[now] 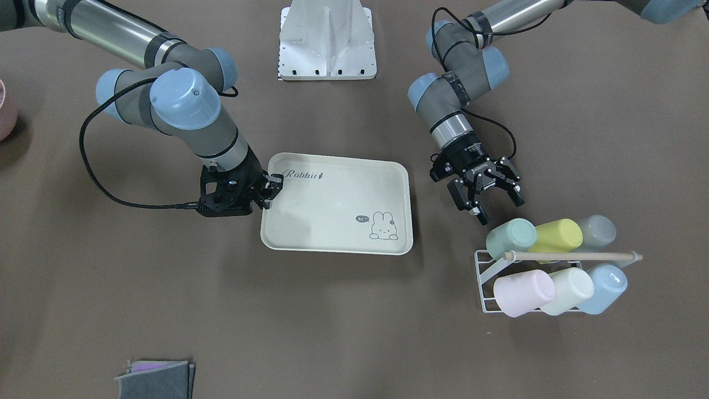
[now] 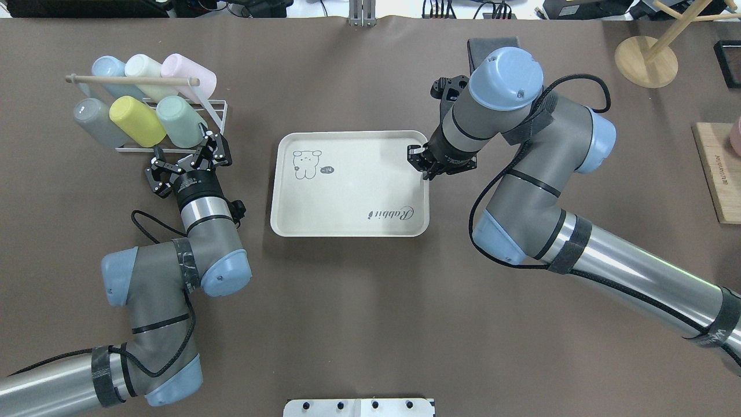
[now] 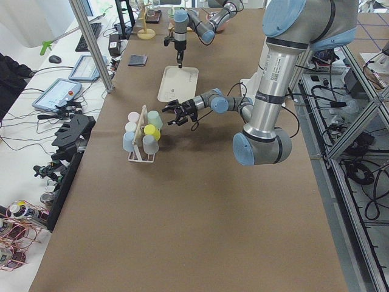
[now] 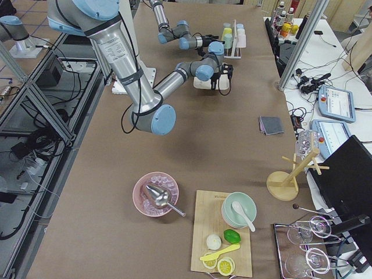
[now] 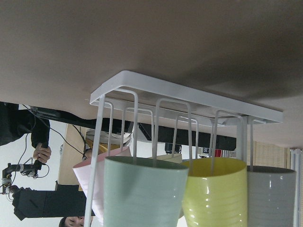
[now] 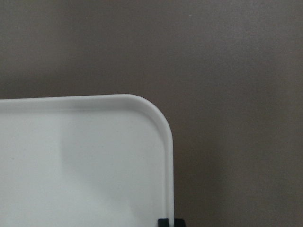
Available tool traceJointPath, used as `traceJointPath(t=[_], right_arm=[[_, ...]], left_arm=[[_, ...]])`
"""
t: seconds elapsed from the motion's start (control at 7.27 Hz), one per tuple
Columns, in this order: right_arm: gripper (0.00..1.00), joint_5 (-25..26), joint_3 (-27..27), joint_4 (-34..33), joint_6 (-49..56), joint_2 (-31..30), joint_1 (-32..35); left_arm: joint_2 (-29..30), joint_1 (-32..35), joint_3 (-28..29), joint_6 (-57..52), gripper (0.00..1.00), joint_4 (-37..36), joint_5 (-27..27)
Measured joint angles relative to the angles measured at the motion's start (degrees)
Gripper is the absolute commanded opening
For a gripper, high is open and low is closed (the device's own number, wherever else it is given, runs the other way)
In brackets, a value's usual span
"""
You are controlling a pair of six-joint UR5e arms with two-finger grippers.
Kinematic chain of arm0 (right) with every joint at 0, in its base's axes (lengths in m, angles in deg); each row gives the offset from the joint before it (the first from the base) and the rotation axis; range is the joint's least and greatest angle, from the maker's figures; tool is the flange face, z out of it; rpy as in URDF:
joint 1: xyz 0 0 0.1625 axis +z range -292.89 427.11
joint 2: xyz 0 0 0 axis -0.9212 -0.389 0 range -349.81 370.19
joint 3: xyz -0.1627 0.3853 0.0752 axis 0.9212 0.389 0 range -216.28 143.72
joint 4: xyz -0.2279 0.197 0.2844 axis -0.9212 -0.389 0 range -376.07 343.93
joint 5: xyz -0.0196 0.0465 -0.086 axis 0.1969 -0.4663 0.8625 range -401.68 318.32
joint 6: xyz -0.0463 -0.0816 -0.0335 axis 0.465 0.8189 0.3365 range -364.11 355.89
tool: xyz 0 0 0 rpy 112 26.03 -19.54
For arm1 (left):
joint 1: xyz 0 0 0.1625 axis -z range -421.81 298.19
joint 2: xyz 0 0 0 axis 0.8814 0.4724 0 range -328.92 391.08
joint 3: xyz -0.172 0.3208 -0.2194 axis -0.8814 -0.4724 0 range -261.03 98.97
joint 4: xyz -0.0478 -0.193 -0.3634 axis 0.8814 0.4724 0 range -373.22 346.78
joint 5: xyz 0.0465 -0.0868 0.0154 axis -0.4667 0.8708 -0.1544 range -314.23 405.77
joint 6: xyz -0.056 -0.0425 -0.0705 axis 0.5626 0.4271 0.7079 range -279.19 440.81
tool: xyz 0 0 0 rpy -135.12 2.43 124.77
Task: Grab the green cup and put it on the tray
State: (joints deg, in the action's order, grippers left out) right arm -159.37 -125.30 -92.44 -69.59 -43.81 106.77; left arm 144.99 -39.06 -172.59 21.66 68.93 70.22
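Observation:
The mint green cup (image 1: 512,237) (image 2: 179,120) hangs upside down, tilted, on a white wire rack (image 1: 483,275), at the end of the row nearest the tray; the left wrist view shows it close up (image 5: 142,189). My left gripper (image 1: 498,206) (image 2: 184,152) is open just short of the cup, pointing at it and holding nothing. The cream "Rabbit" tray (image 1: 338,205) (image 2: 347,197) is held up above mid-table with nothing on it. My right gripper (image 1: 271,188) (image 2: 421,162) is shut on the tray's rim (image 6: 168,142) near a corner.
The rack also holds yellow-green (image 1: 556,235), grey, pink, cream (image 1: 570,289) and light blue cups under a wooden rod (image 1: 573,256). Folded grey cloths (image 1: 158,377) lie at the table's operator side. A wooden stand (image 2: 645,52) and a cutting board (image 2: 718,174) sit far right.

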Motion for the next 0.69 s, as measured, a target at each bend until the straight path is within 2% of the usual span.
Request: traceJointPath(t=[0.28, 0.69], right_arm=[[0.00, 0.42, 0.37, 0.13, 4.45, -0.30, -0.88], [0.00, 0.42, 0.73, 0.17, 5.57, -0.79, -1.70]], left_arm=[[0.98, 1.29, 2.34, -1.53, 0.98, 0.38, -1.80], [2.02, 2.06, 5.25, -1.83, 0.98, 0.46, -2.92]])
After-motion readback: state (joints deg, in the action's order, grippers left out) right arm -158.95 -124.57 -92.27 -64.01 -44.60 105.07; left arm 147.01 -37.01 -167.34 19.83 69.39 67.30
